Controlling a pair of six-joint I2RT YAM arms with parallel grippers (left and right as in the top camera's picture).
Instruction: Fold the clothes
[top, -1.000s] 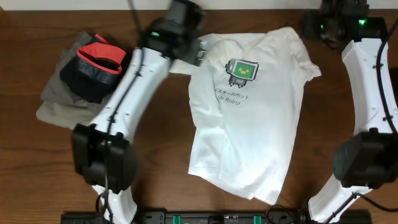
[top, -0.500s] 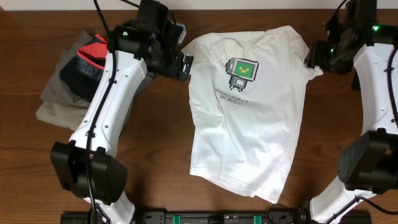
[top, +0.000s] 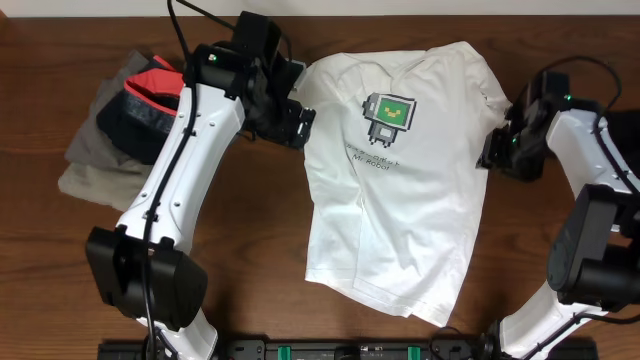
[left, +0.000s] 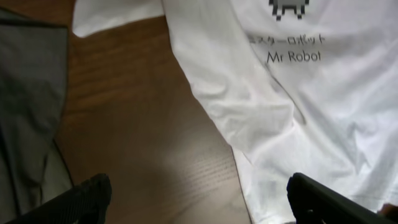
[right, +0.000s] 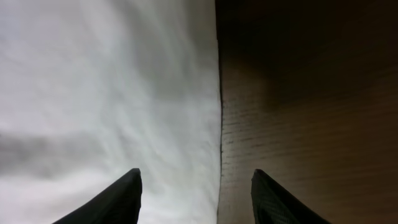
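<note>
No fold is made yet: the white T-shirt (top: 400, 210) is spread print-up on the table (top: 250, 260), left fingers (left: 87, 196) held wide open over its left edge, right fingers (right: 118, 199) parted astride its right edge, nothing gripped, all folding left.

Soft, matt white cloth T-shirt (top: 400, 220) — creased — on smooth, faintly glossy wood-grain table (top: 260, 260)

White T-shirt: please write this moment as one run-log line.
T-shirt: spread, unfolded | left gripper: open, holds nothing | right gripper: open over T-shirt edge
</note>
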